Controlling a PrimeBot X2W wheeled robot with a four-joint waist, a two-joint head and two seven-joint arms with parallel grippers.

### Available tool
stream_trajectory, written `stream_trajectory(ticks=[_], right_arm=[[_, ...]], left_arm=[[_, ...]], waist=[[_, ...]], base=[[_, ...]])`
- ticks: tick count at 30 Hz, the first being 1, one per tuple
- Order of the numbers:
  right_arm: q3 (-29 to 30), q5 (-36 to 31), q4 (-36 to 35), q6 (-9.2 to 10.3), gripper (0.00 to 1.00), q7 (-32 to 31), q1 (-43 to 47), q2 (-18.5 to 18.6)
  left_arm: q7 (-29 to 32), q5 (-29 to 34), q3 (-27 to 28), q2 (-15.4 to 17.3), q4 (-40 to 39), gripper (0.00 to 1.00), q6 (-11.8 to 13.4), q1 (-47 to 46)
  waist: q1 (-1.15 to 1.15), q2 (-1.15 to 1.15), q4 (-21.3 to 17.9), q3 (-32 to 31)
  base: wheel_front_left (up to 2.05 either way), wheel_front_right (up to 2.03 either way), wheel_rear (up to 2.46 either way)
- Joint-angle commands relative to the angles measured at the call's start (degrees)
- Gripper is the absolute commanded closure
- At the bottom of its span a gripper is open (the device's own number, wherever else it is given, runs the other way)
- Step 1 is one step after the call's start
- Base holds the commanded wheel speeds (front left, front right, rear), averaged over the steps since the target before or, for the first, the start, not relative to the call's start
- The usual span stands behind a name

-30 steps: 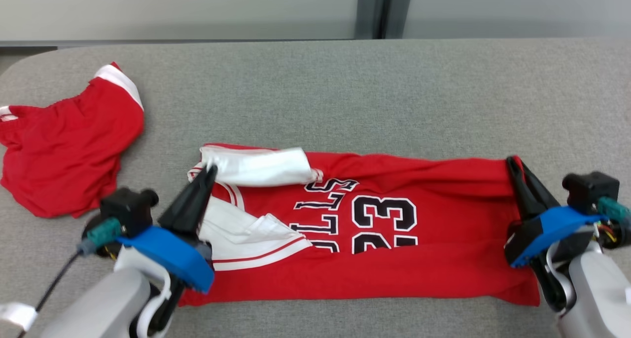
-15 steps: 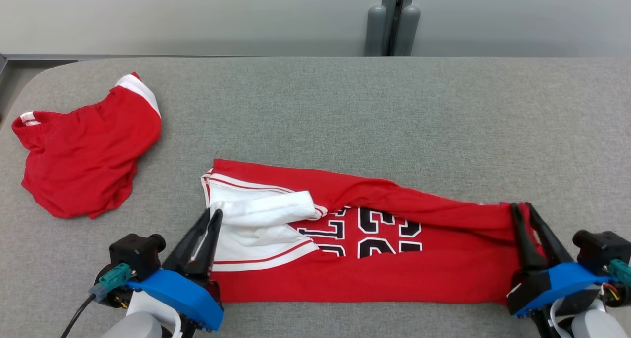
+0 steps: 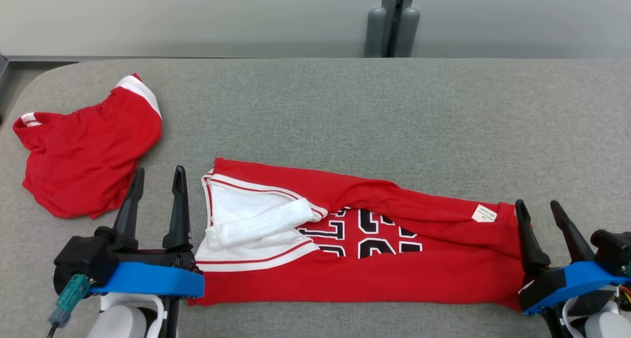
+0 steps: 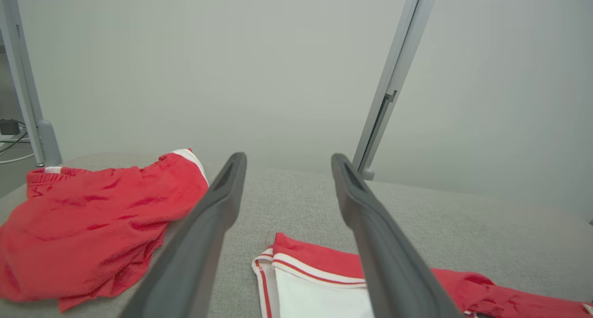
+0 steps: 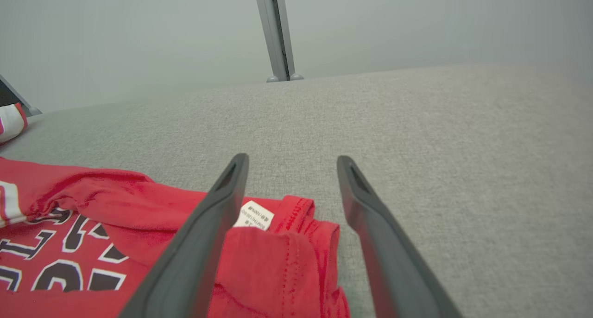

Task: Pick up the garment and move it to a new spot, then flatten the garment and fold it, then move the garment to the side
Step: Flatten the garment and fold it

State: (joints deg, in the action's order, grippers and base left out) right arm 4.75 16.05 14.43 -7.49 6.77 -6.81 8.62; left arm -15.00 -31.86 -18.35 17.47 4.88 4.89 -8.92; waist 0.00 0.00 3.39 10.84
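One jersey (image 3: 419, 279) along table's (image 3: 345, 106) near edge, left gripper (image 3: 160, 170), right gripper (image 3: 536, 203) spread

Shorts (image 3: 84, 151): behind-left of jersey (image 3: 374, 274)
Left gripper (image 3: 157, 173): beside jersey's left end
Right gripper (image 3: 536, 203): at jersey's right end

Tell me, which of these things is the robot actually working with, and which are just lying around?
In the job:
- red jersey, partly folded on the grey table
- left end effector and right end effector, both open, one at each end of it

Lying about:
- red shorts, crumpled at the table's far left
- grey post behind the table
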Motion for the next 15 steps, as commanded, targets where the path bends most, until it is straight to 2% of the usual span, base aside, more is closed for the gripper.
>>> stream_trajectory(ticks=[1,8,15], right_arm=[[0.5,-0.7,1.3,-0.01,0.0,-0.5,-0.3,-0.5],[1.1,-1.0,8.0,-0.02,0.0,-0.3,-0.8,-2.0],[-0.6,-0.8,15.1,-0.02,0.0,0.1,-1.0,-3.4]], left_arm=[[-0.3,2.9,3.2,-1.7,-0.6,0.0,-1.2,1.0],[-0.3,10.7,11.3,-8.2,0.9,0.0,-6.1,3.0],[-0.3,15.3,16.4,-11.8,1.9,0.0,-9.1,3.1]], waist=[[0.0,0.0,0.1,0.1],[0.0,0.0,0.2,0.6],[0.0,0.0,0.4,1.0]], base=[[0.0,0.0,0.0],[0.0,0.0,0.0],[0.0,0.0,0.0]])
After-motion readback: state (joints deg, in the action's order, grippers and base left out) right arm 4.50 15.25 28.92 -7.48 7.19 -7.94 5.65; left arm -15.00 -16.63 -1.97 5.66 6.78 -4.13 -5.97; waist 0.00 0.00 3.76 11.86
